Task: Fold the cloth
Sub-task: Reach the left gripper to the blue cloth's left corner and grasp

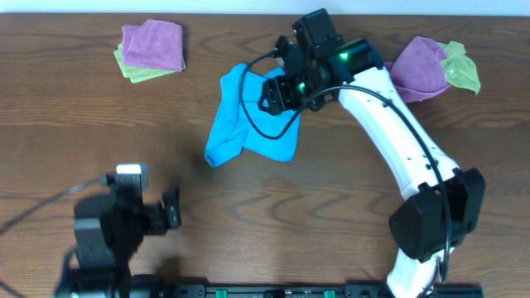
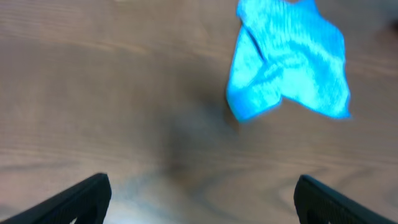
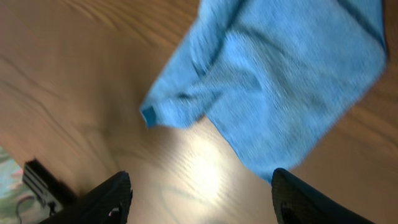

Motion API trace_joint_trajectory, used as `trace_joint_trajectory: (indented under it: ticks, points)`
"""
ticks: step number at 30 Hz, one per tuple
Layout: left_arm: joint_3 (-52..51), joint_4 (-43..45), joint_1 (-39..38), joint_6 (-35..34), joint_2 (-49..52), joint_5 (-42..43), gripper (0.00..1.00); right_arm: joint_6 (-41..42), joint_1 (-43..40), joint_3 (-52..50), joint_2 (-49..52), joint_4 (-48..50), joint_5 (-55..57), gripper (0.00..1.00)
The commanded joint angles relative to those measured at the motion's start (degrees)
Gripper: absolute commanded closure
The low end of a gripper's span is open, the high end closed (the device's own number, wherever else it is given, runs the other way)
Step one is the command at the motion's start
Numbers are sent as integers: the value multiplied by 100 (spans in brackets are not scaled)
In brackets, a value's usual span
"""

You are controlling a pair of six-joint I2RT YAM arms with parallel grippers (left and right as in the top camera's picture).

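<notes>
On the table (image 1: 66, 149) the right arm (image 1: 397, 132) reaches across so its wrist sits over the cloth (image 1: 248, 124). The cloth lies crumpled mid-table toward the far edge, one corner flopped over and no clean fold, so I'd guess the arm is lining up on an edge; the far-left pile (image 1: 151, 47) and far-right pile (image 1: 422, 66) of purple and green cloths sit well apart, out of the work. The right gripper (image 3: 202, 186) hovers well above the cloth with jaws spread and nothing pinched, while the left gripper (image 2: 202, 190) sits near the front edge with jaws wide and empty, the cloth well ahead of it.
</notes>
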Motion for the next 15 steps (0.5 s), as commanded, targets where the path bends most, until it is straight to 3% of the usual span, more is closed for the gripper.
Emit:
trace_joint_trajectory:
  ticks: [1,5,11,15]
  points:
    - [1038,-535,-20,-205,1276,597,5,-243,-39,13,-107,-267,-131,30]
    - [2041,-1134,-20,-256,2804,1611,5,-380,-37,-240,-107,-492,-131,31]
    - [2111,-1049,-20,-990,4247,2656,5,-385,-81,-964,-107,-291,-238,35]
    - [2111,-841,-20,-1019,4922,3364,5,-380,-236,-1655,-116,94,-518,37]
